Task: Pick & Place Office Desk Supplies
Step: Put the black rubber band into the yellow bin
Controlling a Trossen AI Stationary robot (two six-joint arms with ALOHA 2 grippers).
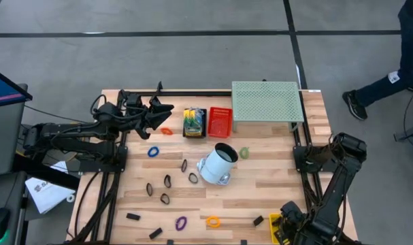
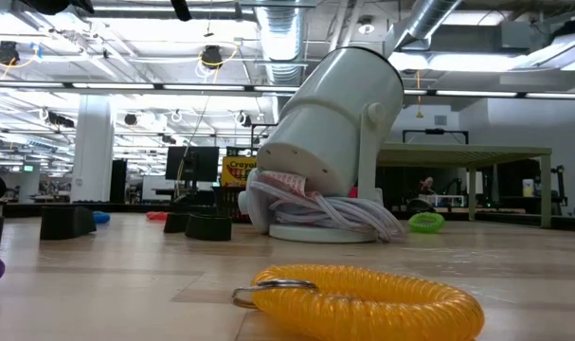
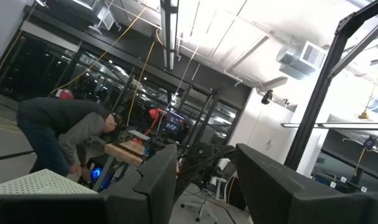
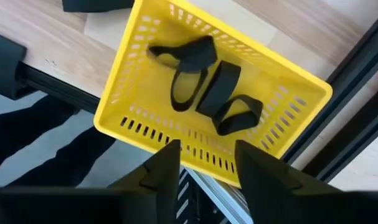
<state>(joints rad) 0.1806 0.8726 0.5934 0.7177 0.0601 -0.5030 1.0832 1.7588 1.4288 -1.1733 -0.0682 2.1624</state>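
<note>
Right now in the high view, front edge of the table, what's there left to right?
Black band → black band → purple coil ring → orange coil ring → black band → yellow basket, under the right gripper.

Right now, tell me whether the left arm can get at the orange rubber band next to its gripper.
Probably yes: the left gripper hangs open beside the orange rubber band, with bare table between them and nothing lying over it.

Crayon box (image 2: 238,170): partial "Crayo" lettering; nothing else legible.
</note>
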